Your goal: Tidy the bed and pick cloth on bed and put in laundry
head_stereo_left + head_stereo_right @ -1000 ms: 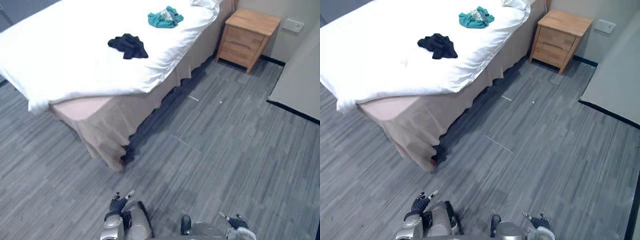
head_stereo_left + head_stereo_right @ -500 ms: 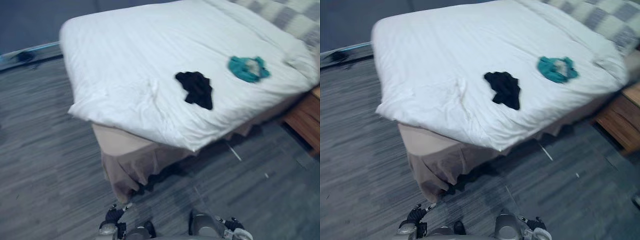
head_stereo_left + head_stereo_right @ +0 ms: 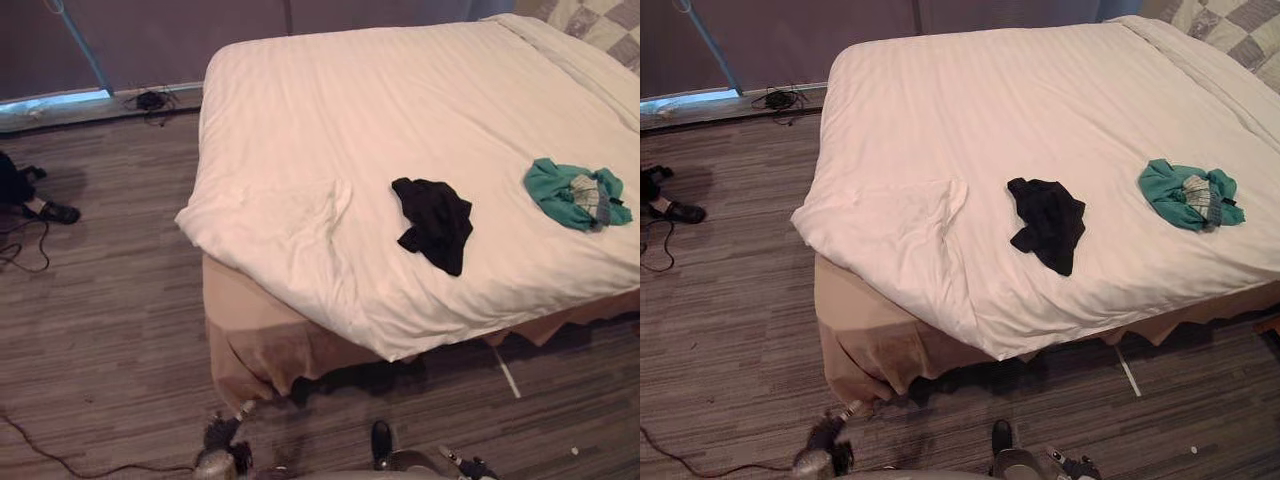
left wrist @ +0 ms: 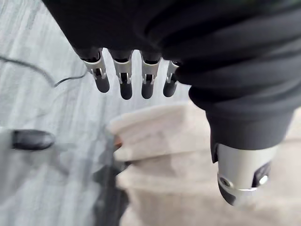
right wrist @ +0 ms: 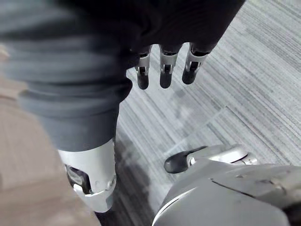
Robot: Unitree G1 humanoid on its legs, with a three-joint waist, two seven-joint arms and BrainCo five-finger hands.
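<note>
A bed with a white duvet [image 3: 400, 120] takes up the upper right of the eye views. A crumpled black cloth [image 3: 433, 222] lies on the duvet near the bed's near edge. To its right, a teal cloth [image 3: 574, 194] lies bunched on the duvet. My left hand [image 3: 222, 438] hangs low over the floor, close to the bed's near corner, with relaxed fingers [image 4: 125, 84] holding nothing. My right hand [image 3: 466, 467] hangs at the bottom edge, its fingers [image 5: 162, 75] straight and empty above the floor.
A beige bed skirt [image 3: 255, 345] drapes down at the bed's near corner. A checkered pillow [image 3: 600, 18] lies at the head of the bed, far right. A dark shoe [image 3: 52, 211] and loose cables [image 3: 150, 99] lie on the grey plank floor to the left.
The whole picture has swung left, so the camera moved: the wooden nightstand has left the view and the bed's foot end and left floor appear. Both cloths lie where they were.
</note>
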